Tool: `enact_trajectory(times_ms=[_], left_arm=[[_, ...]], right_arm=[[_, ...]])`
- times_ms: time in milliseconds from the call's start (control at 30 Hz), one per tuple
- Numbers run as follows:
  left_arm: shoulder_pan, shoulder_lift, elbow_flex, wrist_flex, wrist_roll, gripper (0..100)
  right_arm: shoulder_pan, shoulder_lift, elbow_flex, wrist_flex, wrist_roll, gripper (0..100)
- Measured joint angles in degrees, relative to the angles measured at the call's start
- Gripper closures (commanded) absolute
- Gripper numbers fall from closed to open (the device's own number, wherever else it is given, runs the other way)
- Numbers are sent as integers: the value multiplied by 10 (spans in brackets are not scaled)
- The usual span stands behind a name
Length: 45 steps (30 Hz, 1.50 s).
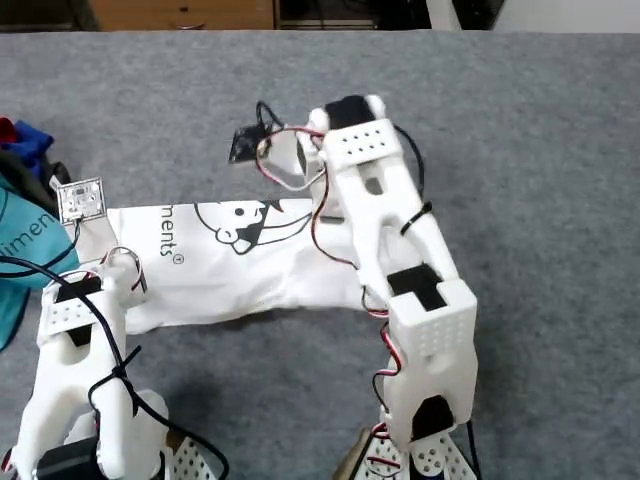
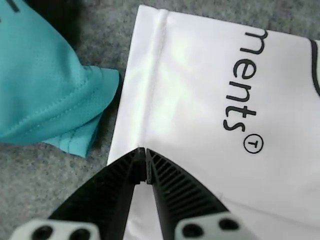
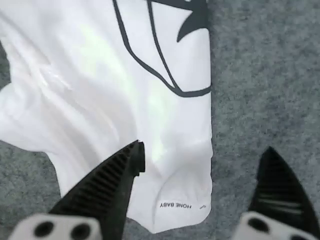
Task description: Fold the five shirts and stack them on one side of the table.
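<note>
A white shirt [image 1: 230,265] with a black cartoon print lies folded into a long strip across the grey table [image 1: 520,150]. My left gripper [image 2: 145,167] is shut, its tips resting at the shirt's [image 2: 210,100] hemmed end; from above that gripper [image 1: 95,245] sits at the strip's left end. At the other end my right gripper [image 3: 202,160] stands open above the shirt [image 3: 100,75], near the neck label, with one finger over the cloth and the other over bare table. Seen from above, this gripper [image 1: 295,165] is at the strip's far right end. A teal shirt [image 2: 45,90] lies bunched just beside the white one.
The teal shirt [image 1: 15,260] sits at the table's left edge, with a dark blue and red bundle [image 1: 20,140] behind it. Wooden furniture [image 1: 180,12] stands beyond the far edge. Bare grey table spreads to the right and at the back.
</note>
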Motion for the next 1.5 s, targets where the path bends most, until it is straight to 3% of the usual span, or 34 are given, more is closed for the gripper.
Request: enact_trajectory(times_ms=[200,300,533,700,800,900,1233,1500], left_arm=[[0,0,0,0,0,975],[0,0,0,0,0,975],[0,0,0,0,0,975],[0,0,0,0,0,975],[0,0,0,0,0,975],[0,0,0,0,0,975],[0,-4,0,0,0,975],[0,-4,0,0,0,975]], right_arm=[[0,-69,33,55,-22,998],[0,-139,124,55,-25,927],[-4,-314,407,22,-7,918],[-62,-404,591,-59,-3,914],[-85,-411,655,-104,-14,848],[-88,-408,680,-149,-28,786],[-91,-309,683,-243,-35,786],[-91,-241,642,-246,-36,786]])
